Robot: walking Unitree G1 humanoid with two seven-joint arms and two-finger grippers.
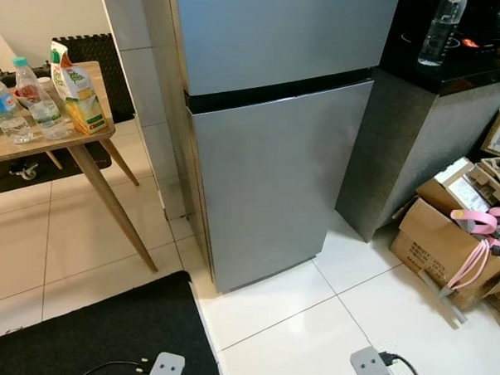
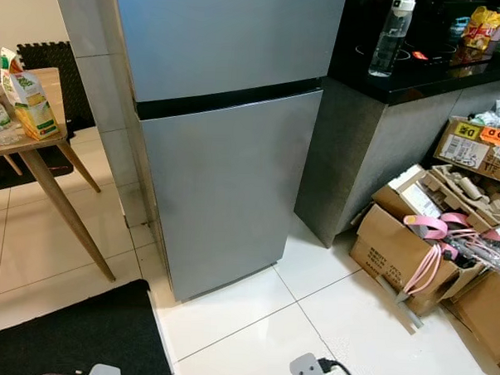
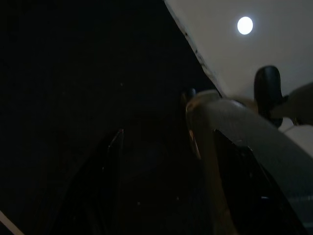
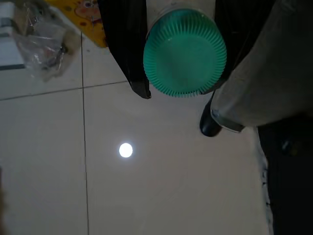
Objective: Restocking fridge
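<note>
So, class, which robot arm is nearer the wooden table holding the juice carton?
Left. The left arm hangs over the black mat, on the wooden table's side; the right arm hangs over white tiles toward the cardboard boxes.

Closed silver fridge point(image 1: 272, 155); wooden table point(image 1: 49, 137) holds bottles point(image 1: 34, 95).

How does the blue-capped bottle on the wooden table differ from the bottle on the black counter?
The blue-capped clear plastic bottle stands on the wooden table, left of the grey fridge; the clear counter bottle stands on the black counter, right of it. The counter bottle has a white lid and looks slimmer. Both are upright. The right gripper grips a green-capped container.
</note>
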